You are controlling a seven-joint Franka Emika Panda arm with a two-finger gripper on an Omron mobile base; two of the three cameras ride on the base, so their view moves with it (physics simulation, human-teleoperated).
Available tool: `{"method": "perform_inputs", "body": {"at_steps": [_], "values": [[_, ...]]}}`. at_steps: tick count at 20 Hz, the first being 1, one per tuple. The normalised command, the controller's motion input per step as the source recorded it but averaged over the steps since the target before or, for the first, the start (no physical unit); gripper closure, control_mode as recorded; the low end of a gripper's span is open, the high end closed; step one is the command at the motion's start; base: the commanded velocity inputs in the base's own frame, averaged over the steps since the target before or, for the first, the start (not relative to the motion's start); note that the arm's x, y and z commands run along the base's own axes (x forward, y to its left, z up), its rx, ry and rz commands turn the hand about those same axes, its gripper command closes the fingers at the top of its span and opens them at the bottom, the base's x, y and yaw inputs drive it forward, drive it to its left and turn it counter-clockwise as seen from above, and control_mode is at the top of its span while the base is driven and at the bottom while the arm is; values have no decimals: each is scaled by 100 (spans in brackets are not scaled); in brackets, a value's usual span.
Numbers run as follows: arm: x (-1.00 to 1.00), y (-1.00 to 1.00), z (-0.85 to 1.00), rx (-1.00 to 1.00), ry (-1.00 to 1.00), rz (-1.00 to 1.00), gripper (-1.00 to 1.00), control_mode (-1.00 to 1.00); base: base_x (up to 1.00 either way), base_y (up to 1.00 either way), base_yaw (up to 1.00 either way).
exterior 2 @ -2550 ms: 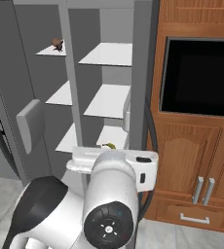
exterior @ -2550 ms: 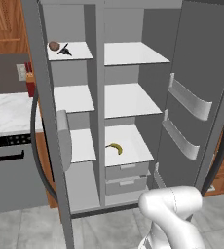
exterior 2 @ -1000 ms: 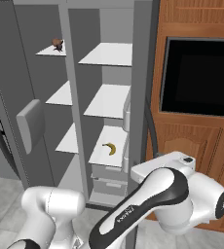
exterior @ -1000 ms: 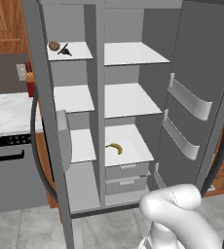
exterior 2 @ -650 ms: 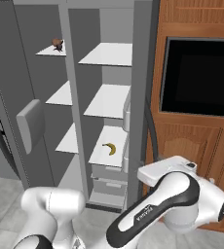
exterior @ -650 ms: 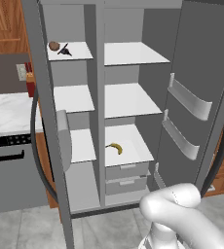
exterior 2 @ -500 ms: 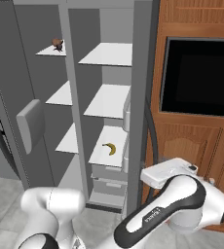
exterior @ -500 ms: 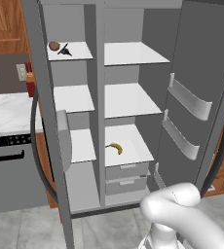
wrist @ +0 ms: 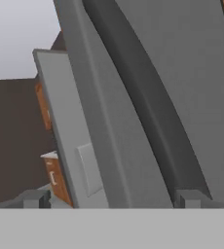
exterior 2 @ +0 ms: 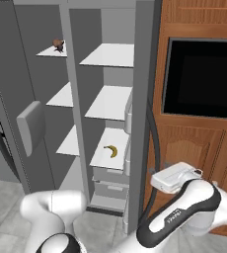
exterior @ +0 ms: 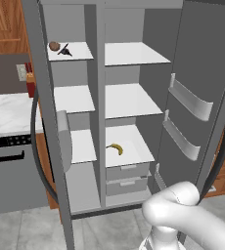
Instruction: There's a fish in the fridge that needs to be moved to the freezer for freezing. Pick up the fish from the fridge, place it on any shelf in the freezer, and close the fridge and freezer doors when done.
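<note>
Both doors stand open. The fish (exterior: 65, 51) lies on the freezer's (exterior: 75, 122) top shelf (exterior: 71, 52), beside a brown lump (exterior: 54, 46). A banana (exterior: 116, 148) sits on the fridge's (exterior: 129, 102) lowest shelf. The jaws are spread wide, empty, apparently close to the fridge door's (wrist: 148, 97) edge.

2 base views face the open fridge (exterior: 129, 102); hand view close.

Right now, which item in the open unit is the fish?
Look in the narrower compartment, the freezer, on its top shelf. The fish is the dark, slender, pointed thing beside the round brown lump.
</note>
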Motion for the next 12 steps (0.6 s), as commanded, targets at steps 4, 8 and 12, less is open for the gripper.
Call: {"method": "perform_inputs", "body": {"at_steps": [4, 8, 12], "values": [[46, -1, -25, 0, 0, 0, -100, -100, 0, 0, 0], [42, -3, -23, 0, 0, 0, -100, -100, 0, 0, 0], [35, 0, -23, 0, 0, 0, -100, -100, 0, 0, 0]]}}
